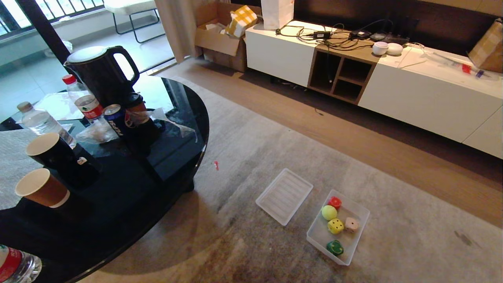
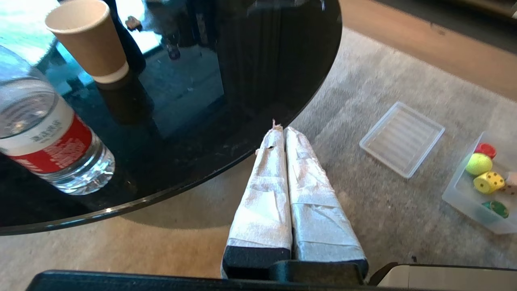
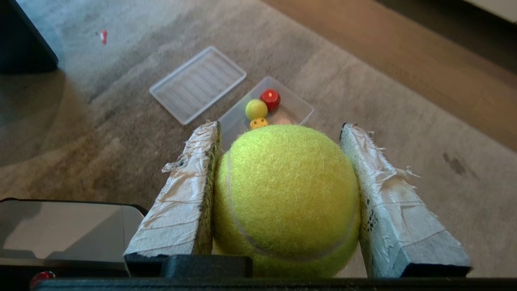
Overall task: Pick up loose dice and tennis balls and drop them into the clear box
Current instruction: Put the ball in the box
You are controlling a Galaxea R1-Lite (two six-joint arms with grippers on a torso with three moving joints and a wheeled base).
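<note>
From the head camera, neither arm shows; the clear box (image 1: 360, 212) sits on the grey rug (image 1: 275, 149) just beside its ribbed lid (image 1: 284, 195), and already holds one tennis ball (image 1: 329, 212), the yellow die (image 1: 335, 226), the green die (image 1: 335, 247), a beige die (image 1: 351, 225) and a small red piece (image 1: 335, 202). Over at the left wrist, the left gripper (image 2: 280, 128) hangs idle by the edge of the black glass table (image 2: 202, 161), its wrapped fingers pressed together on nothing, with the box off to one side across the rug. At the right wrist, the right gripper (image 3: 280, 127) has its padded fingers (image 3: 181, 202) spread about halfway and clamped on either side of a second tennis ball (image 3: 286, 194), the box seen on the rug well beyond it. The risk appears to lie in the release: let go from this far off, the springy ball could land short on the rug, or strike the crowded shallow tub and bounce back out
</note>
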